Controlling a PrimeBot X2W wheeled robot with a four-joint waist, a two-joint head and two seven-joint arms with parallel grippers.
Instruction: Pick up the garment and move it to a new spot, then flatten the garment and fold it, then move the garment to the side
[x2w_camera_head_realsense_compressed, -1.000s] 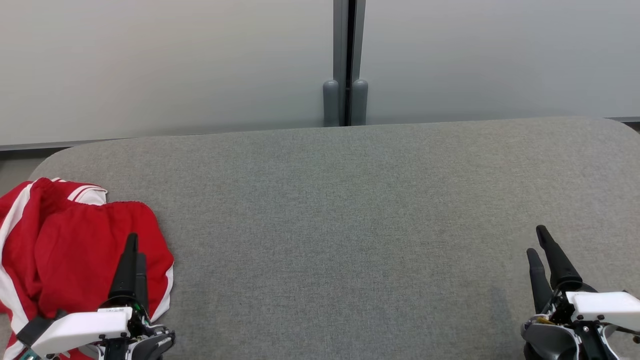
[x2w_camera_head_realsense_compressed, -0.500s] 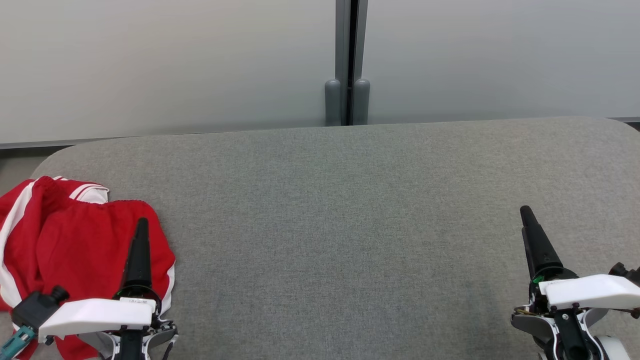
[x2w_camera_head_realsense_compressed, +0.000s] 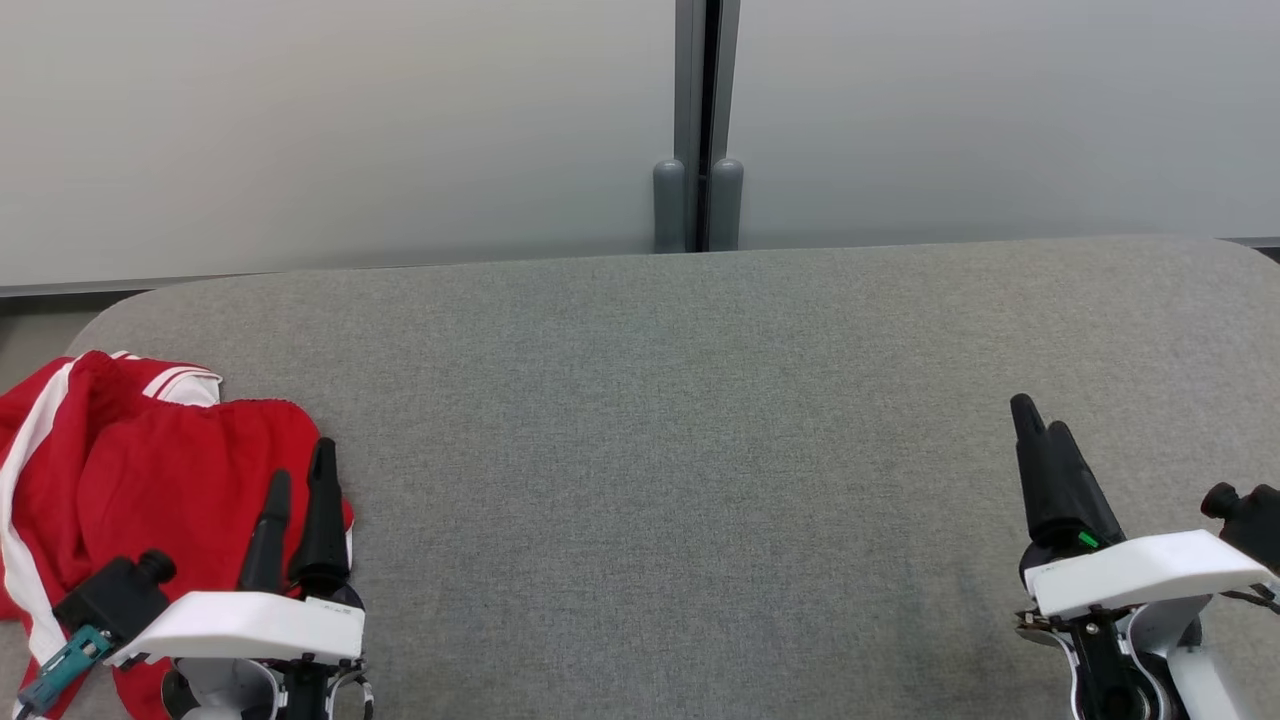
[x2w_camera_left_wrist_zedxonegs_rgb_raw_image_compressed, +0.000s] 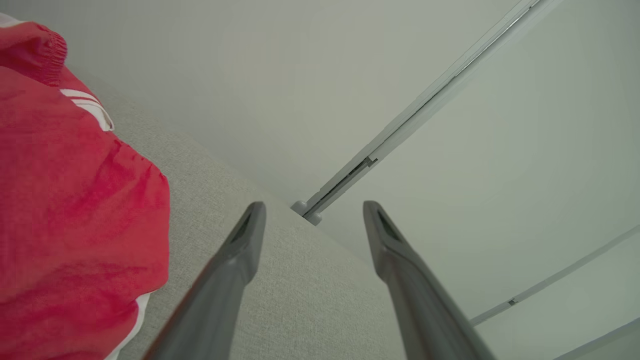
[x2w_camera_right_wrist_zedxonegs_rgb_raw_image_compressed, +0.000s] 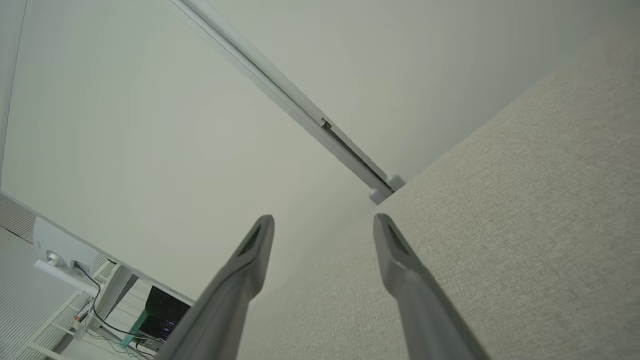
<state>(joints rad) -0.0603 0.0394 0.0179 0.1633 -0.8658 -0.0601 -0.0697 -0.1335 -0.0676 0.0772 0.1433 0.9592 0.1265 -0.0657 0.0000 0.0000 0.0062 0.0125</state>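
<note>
A crumpled red cloth garment with white side stripes (x2w_camera_head_realsense_compressed: 150, 470) lies bunched on the grey fabric-covered tabletop (x2w_camera_head_realsense_compressed: 650, 450), just to the outer left of the robot's left gripper (x2w_camera_head_realsense_compressed: 300, 465). The gripper's two dark fingers stand spread apart with nothing between them; whether they touch the cloth's edge cannot be told. Well off to its right, the right gripper (x2w_camera_head_realsense_compressed: 1040, 415) hovers above grey fabric, its jaws likewise parted. A pale grey panelled wall (x2w_camera_head_realsense_compressed: 350, 120) stands beyond both fingertips.
</note>
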